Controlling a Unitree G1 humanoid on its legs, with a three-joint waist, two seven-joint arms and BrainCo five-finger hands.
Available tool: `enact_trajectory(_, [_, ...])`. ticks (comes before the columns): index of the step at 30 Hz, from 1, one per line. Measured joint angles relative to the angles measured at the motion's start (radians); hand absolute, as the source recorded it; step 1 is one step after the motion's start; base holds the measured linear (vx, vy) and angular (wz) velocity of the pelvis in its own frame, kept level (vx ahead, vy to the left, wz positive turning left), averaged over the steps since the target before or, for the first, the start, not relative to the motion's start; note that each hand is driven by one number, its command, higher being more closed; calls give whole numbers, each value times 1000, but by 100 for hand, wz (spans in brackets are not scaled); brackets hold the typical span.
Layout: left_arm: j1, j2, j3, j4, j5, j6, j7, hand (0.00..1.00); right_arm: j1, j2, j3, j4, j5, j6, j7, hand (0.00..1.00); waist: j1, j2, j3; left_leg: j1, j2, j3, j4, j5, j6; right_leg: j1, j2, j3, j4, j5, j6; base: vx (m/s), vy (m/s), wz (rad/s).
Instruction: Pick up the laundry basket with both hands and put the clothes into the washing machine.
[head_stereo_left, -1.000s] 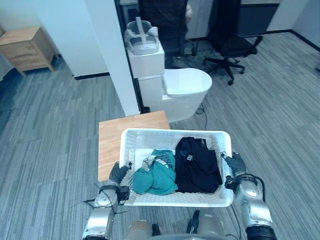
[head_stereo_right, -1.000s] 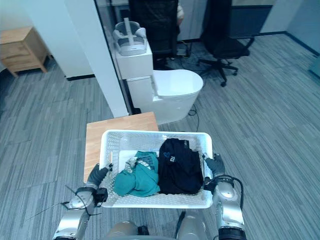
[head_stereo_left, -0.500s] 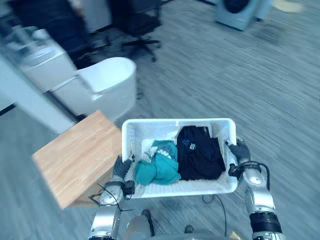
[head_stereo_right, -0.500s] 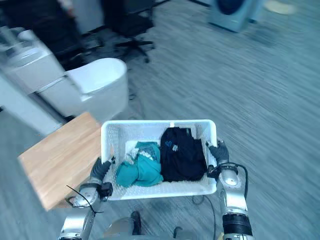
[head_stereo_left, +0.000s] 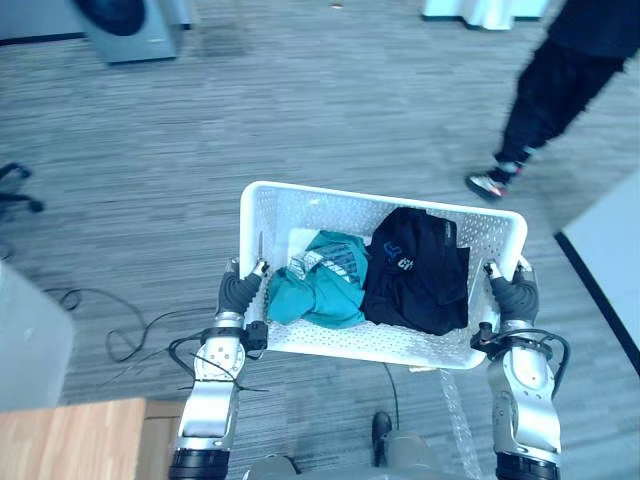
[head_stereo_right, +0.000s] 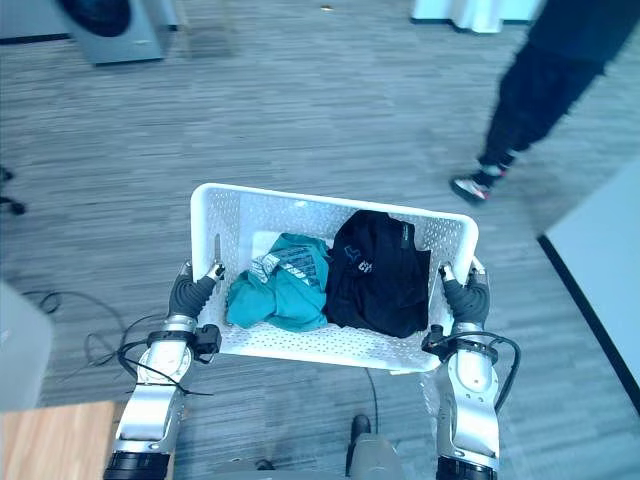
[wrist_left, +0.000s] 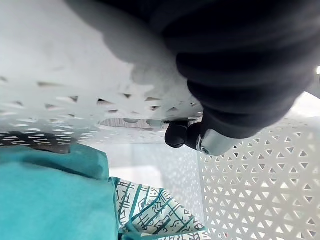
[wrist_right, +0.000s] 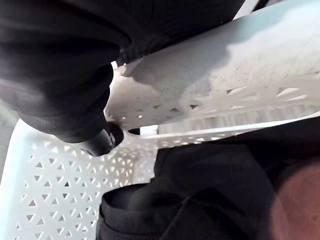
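A white perforated laundry basket (head_stereo_left: 330, 212) is held up above the floor between both hands. My left hand (head_stereo_left: 238, 293) grips its left rim, and in the left wrist view the thumb (wrist_left: 177, 135) curls over that rim. On the opposite rim my right hand (head_stereo_left: 512, 293) is clamped, a dark fingertip (wrist_right: 107, 140) hooked under the edge. Inside lie teal clothes (head_stereo_left: 315, 290) on the left and a black garment (head_stereo_left: 420, 280) on the right. The washing machine (head_stereo_left: 125, 25) stands on the floor at the far upper left.
A person in dark trousers (head_stereo_left: 550, 90) stands at the upper right. At the lower left is the corner of a wooden table (head_stereo_left: 70, 440). A pale panel (head_stereo_left: 610, 250) lies along the right edge. Grey carpet stretches between the basket and the washing machine.
The camera has swung round: most of the toilet, chair and table have left the view, and the washing machine and a person have come in. Both hands keep hold of the basket.
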Motion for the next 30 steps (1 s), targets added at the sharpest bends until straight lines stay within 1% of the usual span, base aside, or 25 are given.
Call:
enact_trajectory(1, [-4, -2, -4, 13, 0, 0, -4, 100, -2, -7, 0, 14, 0, 1, -5, 100, -4, 3, 0, 3, 2, 0, -6, 4, -6, -3, 8, 4, 0, 0, -3, 60, -194, -29])
enact_trajectory(3, [-6, -4, 0, 55, 0, 11, -3, 100, -1, -3, 7, 45, -1, 19, -8, 100, -10, 6, 2, 35, 50, 32, 7, 12, -24, 4, 55, 14, 29, -24, -32, 117, -170, -41])
enact_trajectory(5, [7, -4, 31, 60, 0, 20, -2, 100, 7, 8, 40, 44, -1, 25, -13, 100, -6, 6, 5, 36, 120, 13, 137, -1, -18, 29, 98, 28, 62, -53, -53, 162, -171, -55])
enact_trajectory(6, [26, -4, 59, 59, 0, 21, 4, 100, 10, 5, 80, 40, -1, 28, -20, 100, 18, 22, 15, -3, 196, -65, 343, 3, 75, 74, 145, 37, 74, -71, -74, 222, -210, -91])
enact_trajectory(7, [36, -3, 70, 57, -3, 21, 10, 100, 11, 2, 99, 33, -1, 31, -22, 100, 43, 35, 24, -80, 241, -186, 557, 74, 185, 122, 180, 63, 77, -93, -95, 212, -177, -87])
enact_trajectory(8, [42, -5, 71, 54, -4, 21, 12, 100, 11, 0, 102, 28, -1, 33, -24, 100, 53, 39, 26, -125, 238, -254, 636, 107, 178, 140, 189, 71, 83, -112, -101, 199, -93, -45])
enact_trajectory(10, [83, -12, 70, -9, -19, 19, 14, 100, 15, -2, 105, -10, -3, 37, -39, 100, 73, 42, 31, -291, 145, -398, 815, 93, 160, 187, 185, 78, 82, -159, -129, 226, -14, -2])
enact_trajectory(12, [102, -14, 91, -33, -30, 16, 15, 100, 14, -6, 133, -34, -3, 38, -42, 100, 87, 36, 35, -378, 71, -405, 751, 64, 151, 217, 173, 79, 55, -174, -133, 276, 41, 9])
enact_trajectory(13, [101, -15, 102, -34, -32, 16, 15, 100, 10, -8, 146, -36, -3, 38, -42, 100, 97, 39, 33, -404, 44, -401, 683, 56, 141, 230, 167, 80, 40, -178, -131, 382, 92, 13])
enact_trajectory(14, [102, -18, 118, -33, -32, 16, 17, 100, -1, -9, 160, -37, -3, 41, -44, 100, 113, 29, 39, -440, 9, -378, 515, 59, 132, 261, 151, 79, 15, -195, -122, 437, 130, 13])
enact_trajectory(15, [101, -19, 119, -33, -32, 15, 20, 100, -5, -10, 159, -36, -3, 41, -44, 100, 126, 20, 42, -447, -16, -355, 367, 81, 96, 279, 133, 78, 9, -216, -114, 502, 152, 20])
enact_trajectory(16, [103, -28, 119, -33, -32, 15, 29, 100, -14, -18, 160, -33, -3, 41, -44, 100, 134, 11, 41, -443, -53, -345, 171, 122, 36, 296, 113, 77, 5, -250, -98, 458, 155, 17])
enact_trajectory(17, [103, -32, 118, -33, -32, 14, 33, 100, -25, -22, 159, -25, -3, 41, -44, 100, 139, 10, 41, -442, -65, -347, 96, 142, 20, 310, 106, 78, 4, -270, -94, 552, 213, 4])
enact_trajectory(18, [107, -24, 116, -31, -31, 14, 36, 100, -45, -14, 158, 14, -4, 40, -45, 100, 155, -22, 32, -425, -107, -349, 93, 220, 56, 340, 72, 92, 5, -310, -93, 504, 191, -2])
enact_trajectory(19, [111, -15, 117, -31, -31, 14, 37, 100, -48, -10, 158, 35, -3, 40, -45, 100, 155, -54, 18, -418, -136, -345, 96, 201, 91, 349, 57, 94, 23, -313, -92, 706, 197, 9])
enact_trajectory(20, [116, -7, 116, -30, -29, 19, 39, 100, -68, 0, 157, 68, -10, 41, -44, 100, 145, -73, 9, -415, -160, -347, 143, 162, 163, 314, 36, 98, 146, -291, -57, 594, 130, 24])
enact_trajectory(21, [116, -1, 105, -26, -28, 23, 41, 100, -71, 3, 152, 81, -15, 41, -44, 100, 147, -76, 11, -405, -161, -343, 190, 137, 189, 274, 28, 100, 293, -263, 8, 862, 191, 27])
enact_trajectory(22, [117, 16, 93, -19, -22, 27, 45, 100, -75, 11, 145, 107, -24, 41, -43, 100, 150, -88, 15, -368, -164, -334, 236, 107, 217, 190, 6, 97, 544, -173, 204, 696, 164, 2])
enact_trajectory(23, [123, 25, 89, -20, -18, 37, 51, 100, -77, 22, 142, 131, -33, 42, -38, 100, 157, -89, 16, -302, -162, -332, 253, 52, 219, 122, -13, 71, 774, -112, 216, 819, 150, -5])
enact_trajectory(25, [135, 37, 92, -22, -9, 41, 55, 100, -58, 45, 142, 132, -43, 42, -36, 100, 153, -86, 18, -182, -159, -334, 232, 20, 228, 58, -17, 48, 953, -109, 210, 647, 38, -11])
enact_trajectory(26, [137, 37, 91, -26, -6, 41, 55, 100, -50, 46, 142, 125, -44, 42, -34, 100, 152, -84, 20, -135, -158, -336, 209, 15, 222, 41, -16, 43, 965, -111, 205, 573, -21, -11])
enact_trajectory(27, [136, 35, 87, -37, 0, 41, 53, 100, -31, 47, 142, 95, -44, 42, -32, 100, 147, -68, 16, -56, -151, -358, 153, -6, 195, -1, -12, 31, 941, -128, 174, 521, -56, -1])
enact_trajectory(28, [134, 35, 83, -63, 0, 41, 52, 100, -15, 46, 141, 50, -44, 36, -32, 100, 131, -54, 19, 5, -139, -384, 112, -46, 156, -51, -8, 25, 876, -156, 119, 510, -77, 12])
enact_trajectory(29, [133, 35, 81, -77, -1, 40, 53, 100, -10, 46, 139, 32, -43, 32, -33, 100, 123, -45, 20, 23, -137, -411, 102, -71, 143, -78, -10, 26, 827, -169, 95, 499, -127, 36])
enact_trajectory(30, [112, 35, 66, -84, -1, 40, 52, 100, 6, 44, 120, 3, -41, 25, -35, 100, 111, -43, 18, 44, -128, -444, 105, -111, 121, -128, -31, 20, 689, -183, 68, 497, -195, 61])
